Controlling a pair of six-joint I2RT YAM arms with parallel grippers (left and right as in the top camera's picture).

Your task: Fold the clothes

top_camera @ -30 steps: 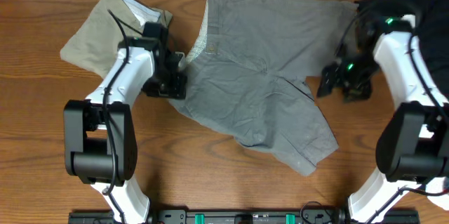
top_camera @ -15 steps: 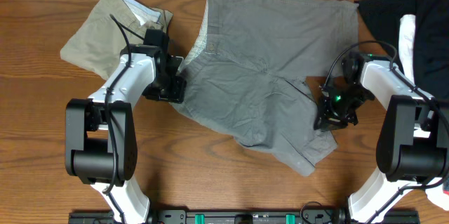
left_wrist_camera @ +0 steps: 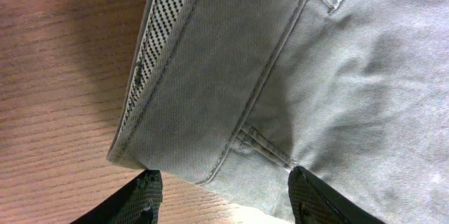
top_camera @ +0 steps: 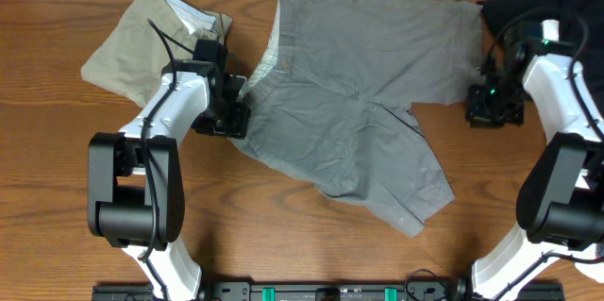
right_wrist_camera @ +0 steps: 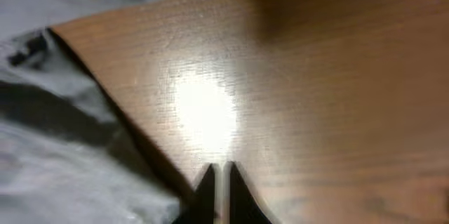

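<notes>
The grey shorts [top_camera: 359,103] lie spread in the middle of the table, waistband to the left, one leg towards the back right and one towards the front. My left gripper [top_camera: 231,112] is open at the waistband's front corner [left_wrist_camera: 175,133]; its fingertips [left_wrist_camera: 144,196] straddle the cloth edge low over the wood. My right gripper [top_camera: 493,108] hangs just right of the shorts' back leg hem. In the right wrist view, my right gripper [right_wrist_camera: 219,196] is shut on nothing above bare wood, with grey cloth [right_wrist_camera: 56,161] to its left.
Folded khaki shorts [top_camera: 142,41] lie at the back left, behind my left arm. A black garment [top_camera: 528,8] is piled at the back right corner, next to my right arm. Bare wood [top_camera: 283,235] shows in front of the shorts.
My right gripper dipped to the front leg's edge, shut, and came back up to the right of the back leg, holding nothing. The shorts and my left gripper look unchanged.
</notes>
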